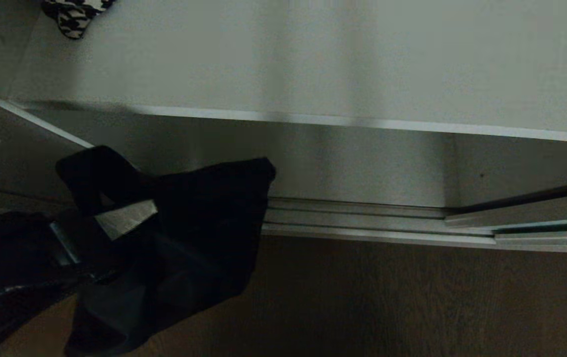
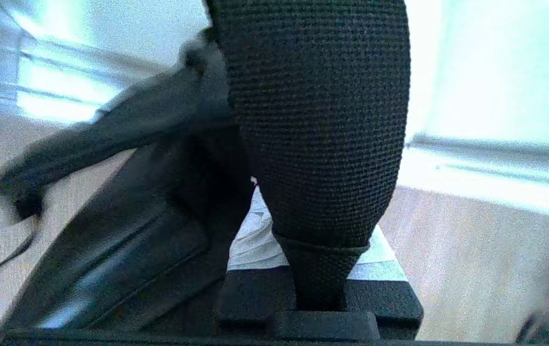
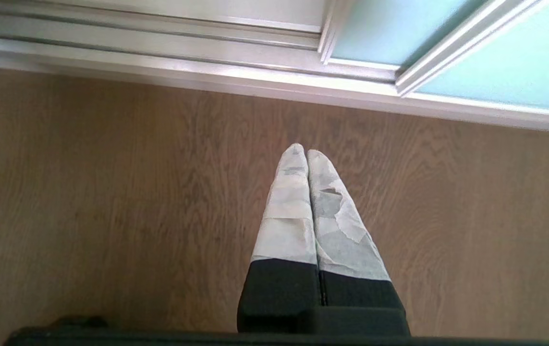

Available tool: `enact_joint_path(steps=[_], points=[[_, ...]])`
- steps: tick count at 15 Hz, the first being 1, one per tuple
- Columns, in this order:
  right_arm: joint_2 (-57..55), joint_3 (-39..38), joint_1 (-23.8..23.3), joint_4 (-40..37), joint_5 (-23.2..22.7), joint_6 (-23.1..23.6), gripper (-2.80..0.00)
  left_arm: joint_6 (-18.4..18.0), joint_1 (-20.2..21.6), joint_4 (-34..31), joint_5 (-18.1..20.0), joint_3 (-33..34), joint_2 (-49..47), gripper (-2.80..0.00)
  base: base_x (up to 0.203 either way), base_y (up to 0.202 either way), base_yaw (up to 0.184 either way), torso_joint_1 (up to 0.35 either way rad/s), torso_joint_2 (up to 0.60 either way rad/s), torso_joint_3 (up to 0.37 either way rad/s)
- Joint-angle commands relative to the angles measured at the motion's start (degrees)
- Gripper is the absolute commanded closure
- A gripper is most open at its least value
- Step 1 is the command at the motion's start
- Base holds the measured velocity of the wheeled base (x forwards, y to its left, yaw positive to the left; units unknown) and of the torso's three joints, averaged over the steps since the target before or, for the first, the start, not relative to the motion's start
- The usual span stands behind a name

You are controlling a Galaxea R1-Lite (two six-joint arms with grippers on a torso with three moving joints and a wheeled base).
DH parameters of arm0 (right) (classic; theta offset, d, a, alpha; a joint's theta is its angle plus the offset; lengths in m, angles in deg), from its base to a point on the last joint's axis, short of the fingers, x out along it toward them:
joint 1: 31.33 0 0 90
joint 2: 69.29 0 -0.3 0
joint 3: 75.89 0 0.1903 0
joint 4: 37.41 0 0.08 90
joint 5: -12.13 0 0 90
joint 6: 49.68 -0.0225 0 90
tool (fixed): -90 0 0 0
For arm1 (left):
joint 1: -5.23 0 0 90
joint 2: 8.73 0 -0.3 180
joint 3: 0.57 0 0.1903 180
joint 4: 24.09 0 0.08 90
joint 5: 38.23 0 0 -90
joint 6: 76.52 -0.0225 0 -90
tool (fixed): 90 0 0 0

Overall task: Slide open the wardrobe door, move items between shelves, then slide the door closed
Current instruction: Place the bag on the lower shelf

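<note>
Wood floor (image 1: 387,297) runs up to the wardrobe's silver track (image 1: 362,220), with the sliding wardrobe door (image 3: 509,72) pushed right. My left gripper (image 1: 114,218) pinches a black bag (image 1: 199,233) by its strap (image 2: 317,120), hanging near the shelves (image 1: 313,64) for transfer. My right gripper (image 3: 307,158) idles, pressed together, empty.

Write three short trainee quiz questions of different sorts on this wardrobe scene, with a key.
1. True or false: the left gripper is shut on the black bag.
2. Where does the right gripper point? A) at a shelf B) at the wood floor C) at the glass door
3. Fill in: the patterned black-and-white item lies on the ___.

Key: 1 true; 2 B; 3 shelf.
</note>
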Motion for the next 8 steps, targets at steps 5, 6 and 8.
enact_joint_path(steps=[5,6,8], points=[[0.09,0.0,-0.03,0.02,0.0,-0.02,0.0,-3.75,-5.86,1.9,-8.33,9.91,4.56,0.0,0.0,0.0,0.0,0.0,0.0,0.0],[0.09,0.0,-0.03,0.02,0.0,0.07,0.0,-3.82,-5.86,1.9,-8.33,12.3,5.54,0.0,0.0,0.0,0.0,0.0,0.0,0.0],[0.09,0.0,-0.03,0.02,0.0,-0.02,0.0,-3.96,-6.13,1.98,-8.05,17.02,6.41,0.0,0.0,0.0,0.0,0.0,0.0,0.0]])
